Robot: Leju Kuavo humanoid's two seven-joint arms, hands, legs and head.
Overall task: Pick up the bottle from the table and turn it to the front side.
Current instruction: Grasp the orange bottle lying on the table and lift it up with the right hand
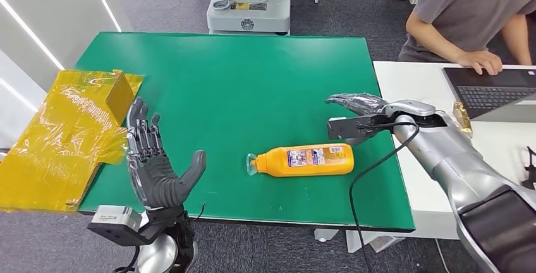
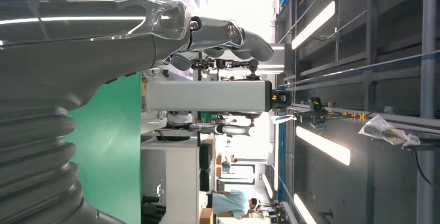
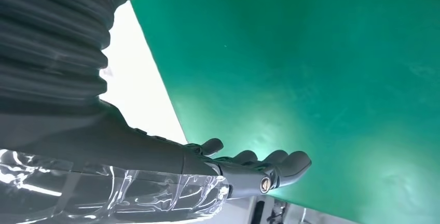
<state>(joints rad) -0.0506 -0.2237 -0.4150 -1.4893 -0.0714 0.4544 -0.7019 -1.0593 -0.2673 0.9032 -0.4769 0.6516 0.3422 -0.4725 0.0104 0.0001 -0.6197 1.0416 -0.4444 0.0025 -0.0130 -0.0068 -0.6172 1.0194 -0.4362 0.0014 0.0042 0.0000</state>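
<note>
An orange bottle (image 1: 306, 160) with a printed label lies on its side on the green table (image 1: 253, 77), its clear cap end toward my left. My right hand (image 1: 357, 105) hovers just beyond the bottle's base end, fingers extended and apart, holding nothing. In the right wrist view that right hand (image 3: 244, 169) stretches over the green surface. My left hand (image 1: 155, 162) stands upright at the table's near left edge, palm toward the bottle, fingers spread and empty. The left wrist view has the left hand's fingers (image 2: 228, 35) pointing up toward the room.
A cardboard box covered in yellow tape lies at the table's left edge. To the right stands a white table (image 1: 411, 86) with a laptop (image 1: 493, 90); a person (image 1: 474, 14) sits there typing. A grey machine base (image 1: 249, 7) stands beyond the table.
</note>
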